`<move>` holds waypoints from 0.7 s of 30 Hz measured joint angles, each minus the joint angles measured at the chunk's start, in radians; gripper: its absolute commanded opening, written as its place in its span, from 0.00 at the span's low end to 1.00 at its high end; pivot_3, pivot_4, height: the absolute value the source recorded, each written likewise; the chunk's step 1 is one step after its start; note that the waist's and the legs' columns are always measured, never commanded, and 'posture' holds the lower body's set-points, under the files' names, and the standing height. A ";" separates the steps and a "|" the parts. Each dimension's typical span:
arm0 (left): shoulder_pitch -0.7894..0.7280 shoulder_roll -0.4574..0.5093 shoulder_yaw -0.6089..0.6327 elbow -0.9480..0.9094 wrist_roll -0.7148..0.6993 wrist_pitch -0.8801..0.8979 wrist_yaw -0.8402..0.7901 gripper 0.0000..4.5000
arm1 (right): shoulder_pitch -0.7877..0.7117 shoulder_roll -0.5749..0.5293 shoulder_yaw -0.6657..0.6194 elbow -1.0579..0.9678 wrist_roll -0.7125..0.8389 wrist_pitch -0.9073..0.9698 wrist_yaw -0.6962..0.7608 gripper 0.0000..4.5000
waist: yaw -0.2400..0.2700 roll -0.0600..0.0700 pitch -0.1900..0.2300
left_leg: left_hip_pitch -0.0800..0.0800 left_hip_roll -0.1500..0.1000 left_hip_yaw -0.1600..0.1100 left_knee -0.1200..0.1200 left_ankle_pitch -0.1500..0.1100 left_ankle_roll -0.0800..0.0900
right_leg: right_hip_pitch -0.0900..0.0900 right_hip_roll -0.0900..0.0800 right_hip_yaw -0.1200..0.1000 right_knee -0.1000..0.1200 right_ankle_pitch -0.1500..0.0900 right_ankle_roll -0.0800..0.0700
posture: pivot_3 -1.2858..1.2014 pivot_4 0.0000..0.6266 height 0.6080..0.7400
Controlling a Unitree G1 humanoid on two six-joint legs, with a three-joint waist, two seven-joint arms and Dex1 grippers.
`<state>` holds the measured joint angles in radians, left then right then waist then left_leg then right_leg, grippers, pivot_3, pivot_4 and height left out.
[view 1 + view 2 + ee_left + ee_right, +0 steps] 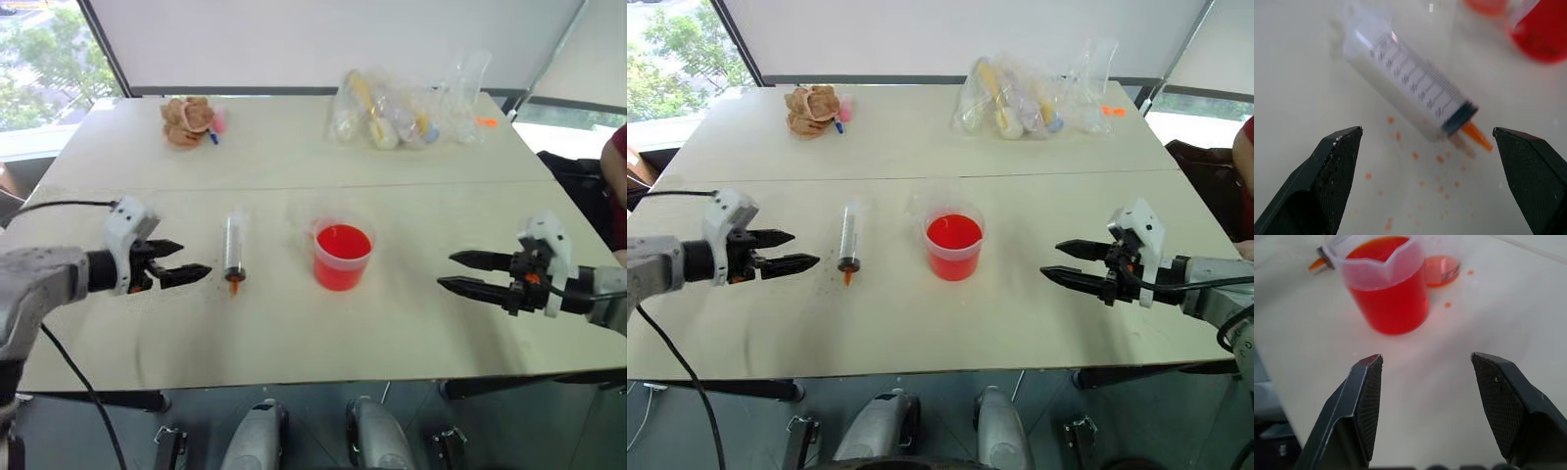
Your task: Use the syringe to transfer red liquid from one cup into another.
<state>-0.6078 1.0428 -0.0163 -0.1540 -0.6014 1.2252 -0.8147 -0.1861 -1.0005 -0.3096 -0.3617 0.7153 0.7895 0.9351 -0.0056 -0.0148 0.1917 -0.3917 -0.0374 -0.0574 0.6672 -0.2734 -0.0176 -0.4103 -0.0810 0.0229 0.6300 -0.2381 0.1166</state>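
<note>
The clear syringe (233, 247) lies flat on the pale table, its orange nozzle toward the near edge. To its right stands the cup of red liquid (343, 256), a see-through measuring cup with a spout, nearly full. Just behind it is the colourless cup (1442, 270), faint, with a thin red film at its bottom. My left gripper (194, 258) hovers open just left of the syringe's nozzle end, and the barrel (1410, 88) lies ahead of its fingers. My right gripper (446, 270) is open and empty, well to the right of the red cup (1387, 289) and pointing at it.
Small orange droplets (1415, 155) speckle the table around the syringe tip. Clear plastic bags of items (402, 113) sit at the back right and a brown crumpled object (186, 119) at the back left. A person's sleeve (617, 166) shows at the right edge.
</note>
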 measured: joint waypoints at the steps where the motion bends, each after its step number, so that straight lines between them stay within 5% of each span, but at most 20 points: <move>1: -0.113 -0.010 -0.043 0.037 0.013 0.068 0.017 1.00 | -0.043 -0.002 0.008 -0.011 -0.001 -0.003 -0.009 0.67 | -0.004 0.000 0.000 | 0.000 0.000 0.000 0.000 0.000 0.000 | 0.000 0.000 0.000 -0.001 0.000 0.001 | 0.52 0.24 1.00; 5: -0.401 -0.092 -0.159 0.230 0.051 0.257 0.045 1.00 | -0.127 -0.005 0.027 -0.038 -0.007 -0.012 -0.021 0.67 | -0.012 0.000 0.000 | 0.001 -0.002 0.001 -0.002 -0.001 0.002 | 0.001 -0.001 0.000 0.001 -0.002 0.005 | 0.52 0.24 1.00; 9: -0.496 -0.156 -0.244 0.361 0.064 0.337 0.044 1.00 | -0.165 -0.005 0.054 -0.056 -0.021 -0.033 -0.025 0.67 | -0.015 0.000 0.000 | -0.007 -0.001 0.000 -0.004 -0.001 0.002 | -0.011 0.000 0.001 0.003 -0.002 0.005 | 0.52 0.24 1.00; 15: -0.664 -0.289 -0.506 0.659 0.198 0.243 -0.011 1.00 | -0.275 -0.002 0.076 -0.152 -0.017 -0.068 -0.045 0.67 | -0.005 0.000 0.000 | -0.017 -0.004 0.000 -0.001 0.000 0.000 | -0.019 -0.002 0.001 0.004 -0.002 0.005 | 0.52 0.24 1.00; 21: -0.675 -0.425 -0.561 0.930 0.327 0.101 -0.042 1.00 | -0.244 0.009 0.020 -0.231 0.108 -0.014 -0.067 0.67 | -0.004 -0.001 0.000 | -0.018 -0.003 0.000 -0.001 0.000 0.001 | -0.019 -0.002 0.001 0.003 -0.002 0.006 | 0.52 0.24 1.00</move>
<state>-1.2829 0.6175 -0.5771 0.7761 -0.2742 1.3261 -0.8565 -0.4304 -0.9916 -0.2900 -0.5922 0.8230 0.7755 0.8681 -0.0095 -0.0159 0.1921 -0.4093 -0.0400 -0.0577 0.6665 -0.2733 -0.0171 -0.4292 -0.0832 0.0236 0.6327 -0.2398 0.1221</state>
